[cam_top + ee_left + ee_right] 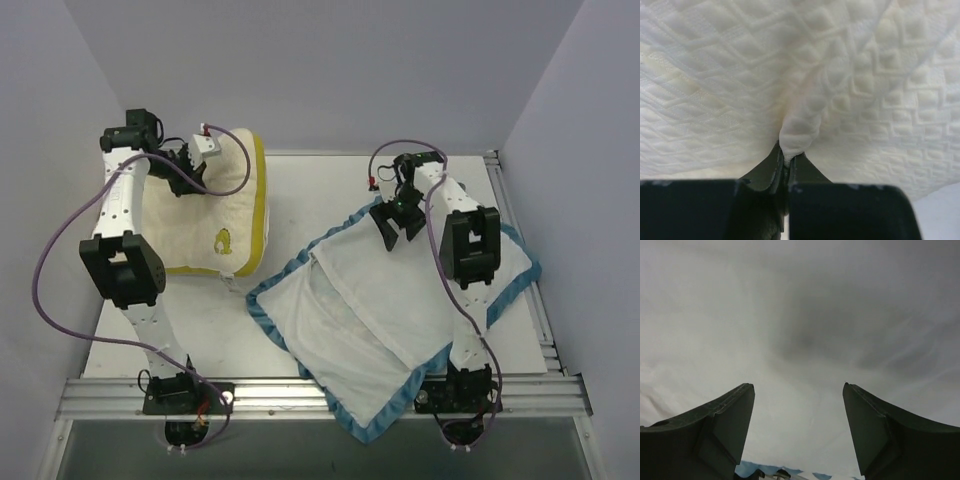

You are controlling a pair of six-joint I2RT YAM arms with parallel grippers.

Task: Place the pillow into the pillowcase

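Observation:
The cream dimpled pillow (225, 205) is held up over the back left of the table, its olive-yellow band and small yellow logo facing right. My left gripper (192, 172) is at its far left part, shut on a pinched fold of the pillow (840, 75); the jaws (787, 159) meet on that fold. The pillowcase (385, 310) lies spread flat at centre right, white side up with teal trim round the edge. My right gripper (397, 228) hangs open just over its far edge. In the right wrist view white pillowcase (800, 315) and a strip of its teal trim show between the spread fingers (797, 387).
The white table (310, 185) is bounded by grey walls at the back and sides. An aluminium rail (320, 395) runs along the near edge by the arm bases, and another rail (520, 215) along the right side. Purple cables loop from both arms.

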